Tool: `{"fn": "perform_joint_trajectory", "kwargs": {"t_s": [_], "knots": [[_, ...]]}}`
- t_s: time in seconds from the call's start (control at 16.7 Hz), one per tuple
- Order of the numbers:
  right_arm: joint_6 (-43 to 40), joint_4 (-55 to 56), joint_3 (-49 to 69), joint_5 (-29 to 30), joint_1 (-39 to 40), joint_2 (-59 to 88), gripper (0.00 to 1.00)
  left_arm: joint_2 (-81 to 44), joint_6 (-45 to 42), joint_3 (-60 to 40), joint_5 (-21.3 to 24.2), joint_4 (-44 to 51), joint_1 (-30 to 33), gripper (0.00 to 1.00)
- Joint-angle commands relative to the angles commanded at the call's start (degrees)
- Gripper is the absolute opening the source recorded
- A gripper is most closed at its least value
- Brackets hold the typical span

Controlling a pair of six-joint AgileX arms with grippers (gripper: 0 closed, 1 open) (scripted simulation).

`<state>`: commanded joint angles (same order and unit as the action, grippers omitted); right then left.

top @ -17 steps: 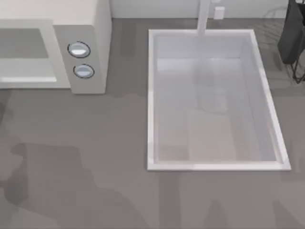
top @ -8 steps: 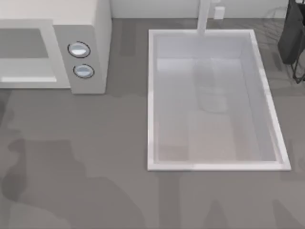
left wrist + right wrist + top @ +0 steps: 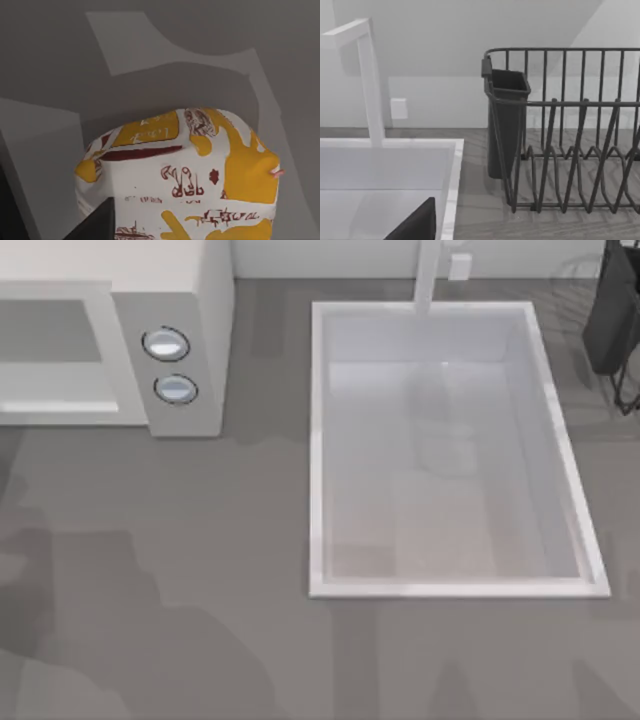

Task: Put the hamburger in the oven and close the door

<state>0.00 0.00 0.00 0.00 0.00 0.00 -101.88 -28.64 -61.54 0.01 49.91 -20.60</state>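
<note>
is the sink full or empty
Empty: the top view shows the sink basin's bare pale floor, with nothing lying in it.

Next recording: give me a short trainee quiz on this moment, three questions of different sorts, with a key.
1. True or false: in the top view, the oven stands at the right of the sink.
2. How many round knobs are on the oven's grey panel?
3. In the left wrist view, the hamburger is wrapped in white paper printed in: A) yellow and dark red, B) blue and green, C) plain black.

Key: 1 false, it stands at the left; 2 two; 3 A.
</note>
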Motion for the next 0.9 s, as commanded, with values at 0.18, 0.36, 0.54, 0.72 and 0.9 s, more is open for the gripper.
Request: {"fn": "perform_joint_trajectory", "kwargs": {"t_s": [0.18, 0.36, 0.54, 0.72, 0.9], "knots": [[0.0, 0.0, 0.0, 0.0, 0.0, 0.0, 1.00, -2.1, -0.5, 1.5, 0.0, -3.6, -0.4, 1.00], [0.0, 0.0, 0.0, 0.0, 0.0, 0.0, 1.00, -4.4, -1.0, 2.9, 0.1, -7.3, -0.8, 1.00], [0.0, 0.0, 0.0, 0.0, 0.0, 0.0, 1.00, -6.3, -1.4, 4.1, 0.1, -10.4, -1.2, 1.00], [0.0, 0.0, 0.0, 0.0, 0.0, 0.0, 1.00, -7.4, -1.6, 4.7, 0.1, -12.1, -1.5, 1.00], [0.0, 0.0, 0.0, 0.0, 0.0, 0.0, 1.00, -7.5, -1.7, 4.8, 0.1, -12.2, -1.5, 1.00]]}}
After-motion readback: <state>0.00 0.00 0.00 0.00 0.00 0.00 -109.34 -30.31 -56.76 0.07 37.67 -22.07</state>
